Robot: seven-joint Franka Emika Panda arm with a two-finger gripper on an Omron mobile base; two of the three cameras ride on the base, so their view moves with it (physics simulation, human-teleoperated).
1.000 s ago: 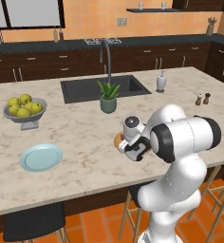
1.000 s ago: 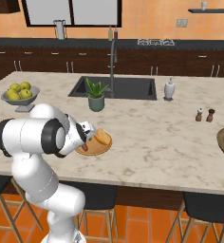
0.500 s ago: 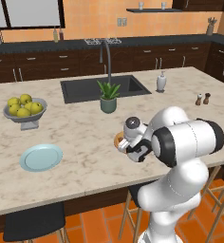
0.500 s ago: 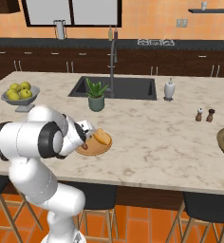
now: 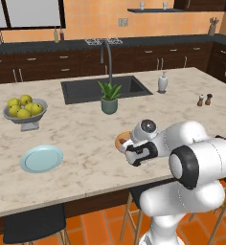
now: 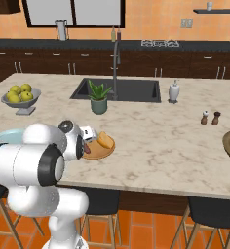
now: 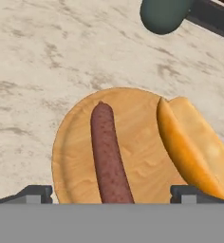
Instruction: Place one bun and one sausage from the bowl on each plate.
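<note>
Hand view: the tan wooden plate [image 7: 76, 156] sits at centre on marble counter [image 7: 47, 57], bare counter to its left and above. The sausage [image 7: 108, 156] lies on it, long axis running top to bottom of the frame; the bun [image 7: 194, 147] rests on the plate's right rim. The gripper [image 7: 111, 193] is spread wide, holding nothing. A green pot [image 7: 163, 14] stands at the upper right.

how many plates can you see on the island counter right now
2: a tan wooden round plate holding a sausage and a bun, near the counter's front edge under the gripper, and a pale blue round plate farther left, below the fruit bowl.
</note>
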